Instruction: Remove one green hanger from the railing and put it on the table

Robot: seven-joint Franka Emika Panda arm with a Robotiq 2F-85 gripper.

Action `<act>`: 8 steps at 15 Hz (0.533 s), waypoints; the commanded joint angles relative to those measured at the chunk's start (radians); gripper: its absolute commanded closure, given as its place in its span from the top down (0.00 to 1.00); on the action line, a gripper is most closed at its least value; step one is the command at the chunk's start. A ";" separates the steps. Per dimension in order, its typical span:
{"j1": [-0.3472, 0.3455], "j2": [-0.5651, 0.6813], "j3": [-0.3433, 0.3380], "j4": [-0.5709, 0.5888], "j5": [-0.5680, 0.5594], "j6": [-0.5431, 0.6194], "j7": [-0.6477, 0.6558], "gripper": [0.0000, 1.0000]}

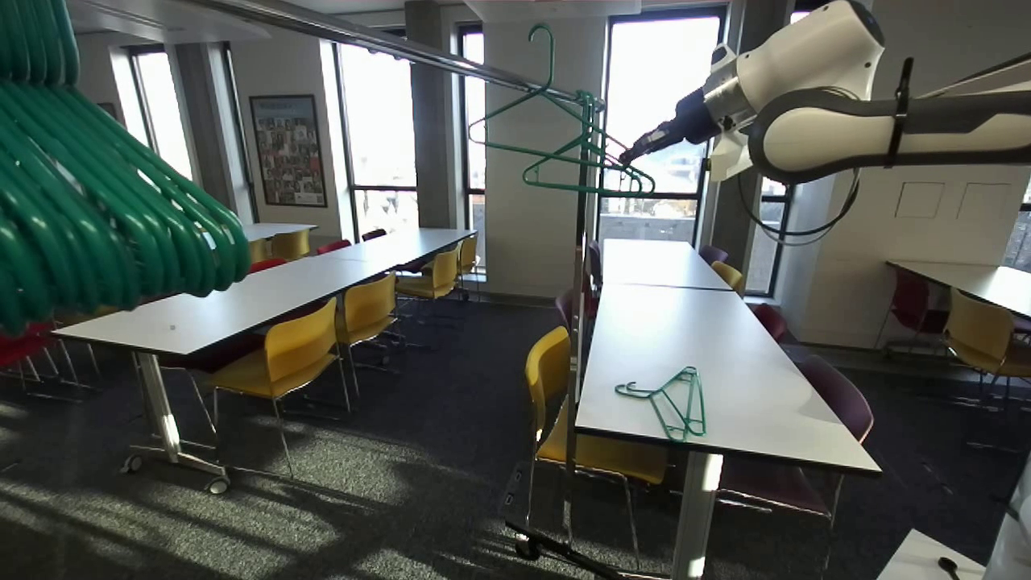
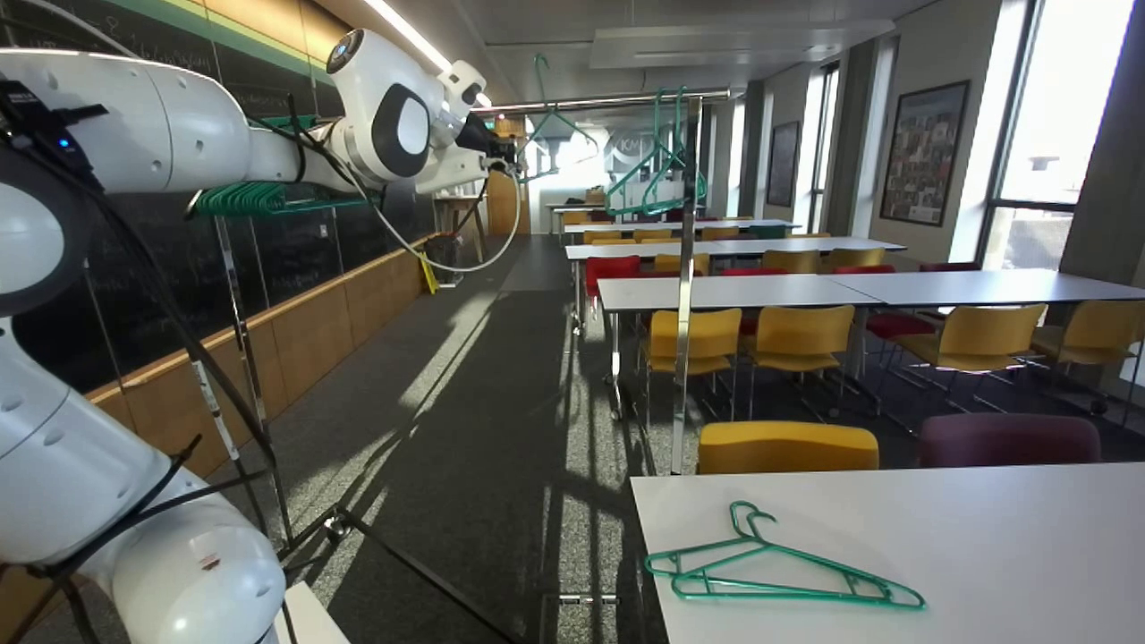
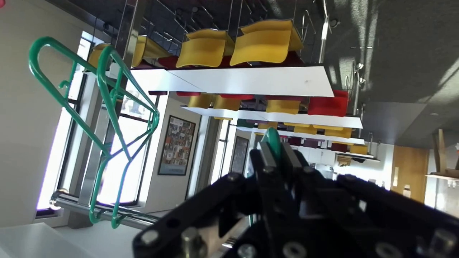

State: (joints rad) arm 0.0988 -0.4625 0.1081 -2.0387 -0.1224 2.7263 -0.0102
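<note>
I judge the lift-off all but done: the hanger (image 3: 273, 141) has its hook above the rail (image 1: 435, 57), seemingly free. Next I should draw it clear and lower it to the bench (image 1: 660, 322), well below my tool (image 1: 627, 157). The tool is nearly closed, gripping one end of the hanger.

Plain green hanger (image 3: 273, 139), my gripper (image 3: 278, 154) black
In an exterior view I see a silvery railing (image 1: 435, 61) at the top, a plain white table (image 1: 668, 322) lower right, a yellow chair (image 1: 549, 366) and a purple chair (image 1: 844, 399).
</note>
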 commanded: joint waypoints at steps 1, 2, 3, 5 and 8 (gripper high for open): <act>0.029 -0.075 -0.009 -0.064 0.028 -0.038 -0.036 0.02; 0.034 -0.093 -0.010 -0.085 0.029 -0.055 -0.039 0.02; 0.039 -0.111 -0.010 -0.105 0.029 -0.074 -0.039 0.02; 0.050 -0.160 -0.012 -0.160 0.030 -0.111 -0.043 0.02; 0.058 -0.230 -0.016 -0.227 0.031 -0.159 -0.040 0.02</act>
State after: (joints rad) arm 0.1389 -0.5933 0.1070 -2.1842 -0.1213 2.6093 -0.0128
